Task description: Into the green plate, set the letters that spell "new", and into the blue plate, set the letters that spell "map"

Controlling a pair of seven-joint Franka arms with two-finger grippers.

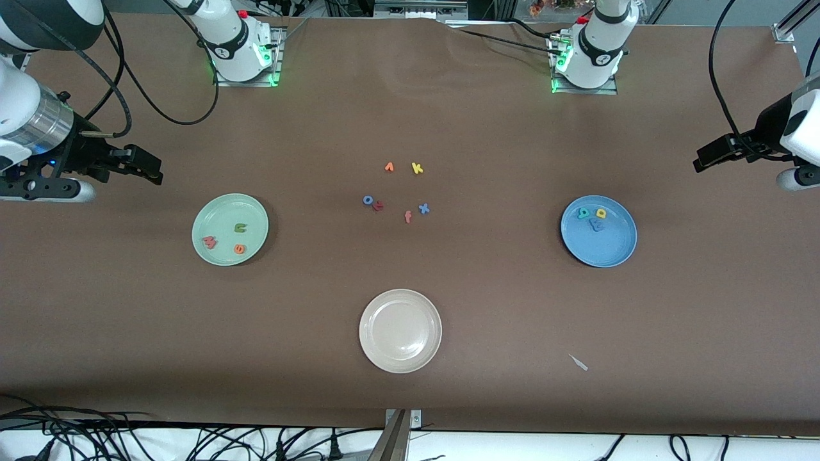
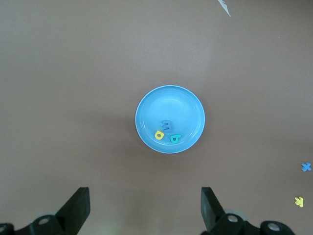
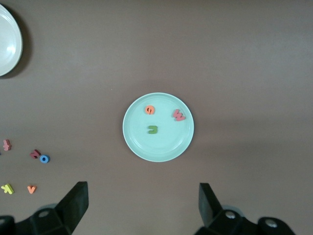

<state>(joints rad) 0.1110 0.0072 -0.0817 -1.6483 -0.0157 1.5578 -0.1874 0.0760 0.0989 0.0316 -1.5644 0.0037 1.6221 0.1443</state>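
The green plate (image 1: 221, 214) holds a green n (image 1: 240, 227), a pinkish-red w (image 1: 209, 242) and an orange e (image 1: 239, 249). In the blue plate (image 1: 608, 246) lie a blue m (image 1: 597, 224), a teal letter (image 1: 583, 213) and a yellow letter (image 1: 601, 212). My right gripper (image 1: 138, 168) hangs open and empty high over the table at the right arm's end; its wrist view looks down on the green plate (image 3: 161, 144). My left gripper (image 1: 711, 157) is open and empty high over the left arm's end, with the blue plate (image 2: 171, 105) below it.
A beige-white plate (image 1: 400, 331) sits near the front edge, mid-table. Loose letters lie in the table's middle: a yellow k (image 1: 417, 168), an orange letter (image 1: 389, 167), a blue o (image 1: 368, 200), a reddish f (image 1: 408, 217) and a blue x (image 1: 423, 208). A pale scrap (image 1: 578, 362) lies near the front.
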